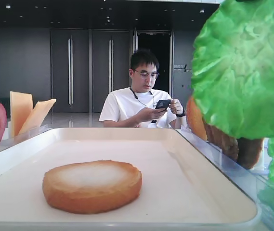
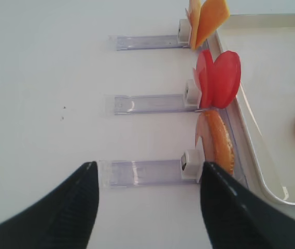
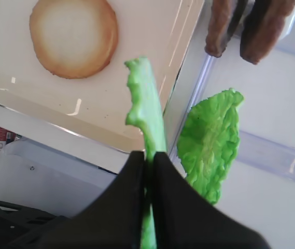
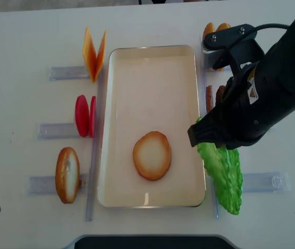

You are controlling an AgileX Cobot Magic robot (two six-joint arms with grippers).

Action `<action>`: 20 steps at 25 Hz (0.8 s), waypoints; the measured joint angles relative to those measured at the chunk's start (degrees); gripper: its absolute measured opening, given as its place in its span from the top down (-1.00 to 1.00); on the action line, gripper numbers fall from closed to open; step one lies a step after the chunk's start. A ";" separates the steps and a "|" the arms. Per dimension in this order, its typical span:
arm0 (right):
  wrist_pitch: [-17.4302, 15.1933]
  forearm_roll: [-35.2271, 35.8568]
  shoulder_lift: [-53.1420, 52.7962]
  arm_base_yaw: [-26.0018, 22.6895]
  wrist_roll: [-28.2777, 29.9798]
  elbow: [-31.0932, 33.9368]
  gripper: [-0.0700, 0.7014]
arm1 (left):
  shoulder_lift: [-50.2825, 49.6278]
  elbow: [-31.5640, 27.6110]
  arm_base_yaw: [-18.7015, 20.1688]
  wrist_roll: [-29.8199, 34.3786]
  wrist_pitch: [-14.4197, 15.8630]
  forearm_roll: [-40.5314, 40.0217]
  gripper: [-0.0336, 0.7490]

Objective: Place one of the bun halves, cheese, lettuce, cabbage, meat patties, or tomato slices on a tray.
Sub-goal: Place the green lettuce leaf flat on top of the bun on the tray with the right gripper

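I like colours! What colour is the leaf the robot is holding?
Bright green, the lettuce shows best in the exterior high view.

Only a bun half (image 4: 152,155) (near end) occupies the tray (image 4: 152,78).

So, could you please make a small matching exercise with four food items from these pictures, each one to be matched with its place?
Things:
1. bun half
2. lettuce leaf
3. cheese slices
4. tomato slices

Places:
A. standing in the middle holder left of the tray
B. lying flat inside the tray
C. pinched in the right hand
D. standing in the far holder left of the tray

Pairs: 1-B, 2-C, 3-D, 4-A
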State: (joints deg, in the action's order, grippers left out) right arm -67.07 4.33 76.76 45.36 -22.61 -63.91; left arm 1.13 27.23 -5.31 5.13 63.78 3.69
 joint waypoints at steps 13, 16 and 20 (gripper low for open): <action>6.27 19.26 0.37 -8.75 15.13 0.00 0.73 | 0.00 0.00 0.00 0.00 0.00 0.00 -0.29; 6.51 24.18 0.37 -12.97 19.52 0.00 0.73 | 0.00 0.00 0.00 0.00 0.00 0.00 -0.29; 8.23 29.87 0.37 -15.26 24.27 0.00 0.73 | 0.00 0.00 0.00 0.00 0.00 0.00 -0.29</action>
State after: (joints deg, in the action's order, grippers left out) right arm -58.84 34.20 77.13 30.10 1.66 -63.91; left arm 1.13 27.23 -5.31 5.13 63.78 3.69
